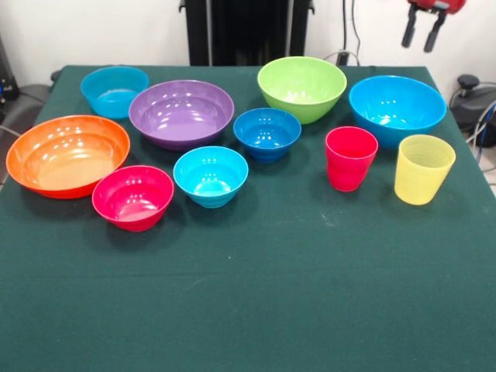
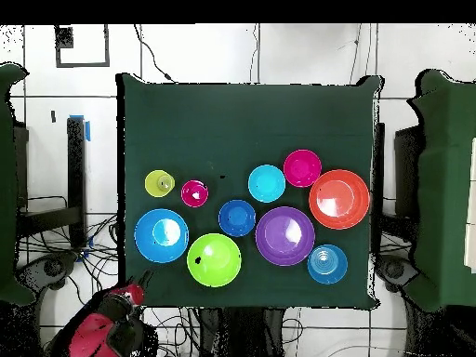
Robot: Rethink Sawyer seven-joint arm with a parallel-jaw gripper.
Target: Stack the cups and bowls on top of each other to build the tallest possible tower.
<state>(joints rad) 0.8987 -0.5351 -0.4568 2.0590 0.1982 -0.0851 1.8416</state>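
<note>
Front view: low oblique from table's (image 1: pixel 248 310) near edge, aimed toward 12 o'clock, close; cloth fills frame, wall behind. Overhead view: straight down, high, whole table (image 2: pixel 186 121) plus surrounding floor (image 2: pixel 307 51). Turned half round to each other. Shared: green cloth, bowls (image 1: pixel 181 113) (image 2: pixel 284 235), cups (image 1: pixel 423 168) (image 2: pixel 159 183), gripper (image 1: pixel 422 29) (image 2: pixel 130 296) at 1 o'clock front, 7 o'clock overhead.

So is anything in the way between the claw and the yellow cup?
Yes, a bowl. The claw hangs high off the table's corner; only the big blue bowl sits in the path to the yellow cup.
</note>
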